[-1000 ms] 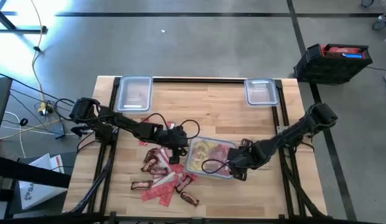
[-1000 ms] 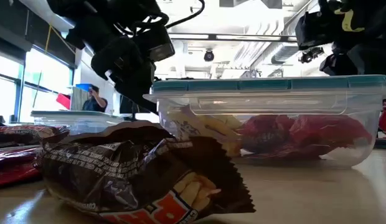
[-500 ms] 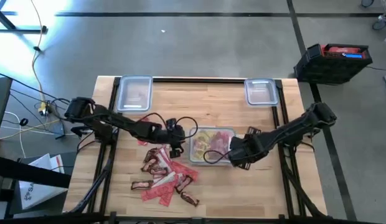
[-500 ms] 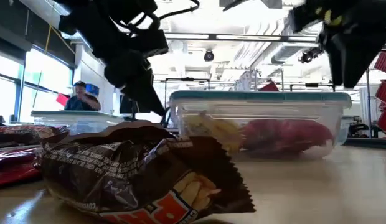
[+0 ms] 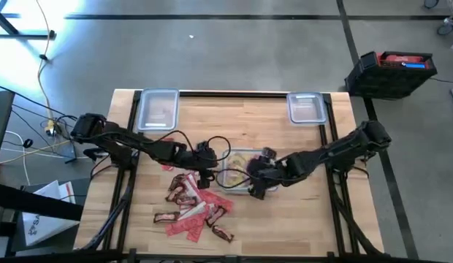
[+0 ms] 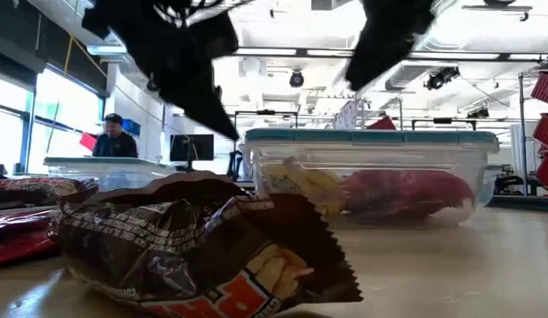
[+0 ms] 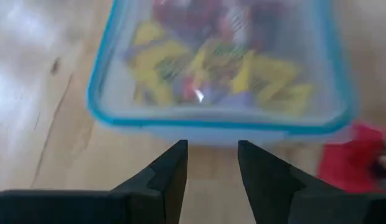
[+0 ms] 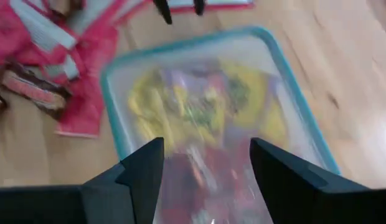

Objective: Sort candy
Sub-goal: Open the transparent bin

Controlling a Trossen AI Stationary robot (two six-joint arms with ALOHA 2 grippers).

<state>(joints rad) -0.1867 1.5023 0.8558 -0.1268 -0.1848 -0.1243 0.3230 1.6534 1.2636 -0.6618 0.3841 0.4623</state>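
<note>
My left gripper (image 7: 211,177) is showing its two dark fingers (image 7: 169,174) parted with nothing between them, pointing at the near wall of the lidded container (image 7: 221,121). My right gripper (image 8: 205,174) is also spread wide and empty, hanging over the same container (image 8: 199,106) from the opposite side. I am seeing yellow, red and a few purple candy packets (image 7: 205,68) lying inside under the blue-rimmed lid. From above, both grippers are flanking the box (image 5: 237,169) near the middle of the table (image 5: 241,120). Loose candy (image 5: 188,208), red packets and brown bars, is lying scattered just beside the box on the left arm's side. Two other containers (image 5: 157,109) are sitting at the far edge.
</note>
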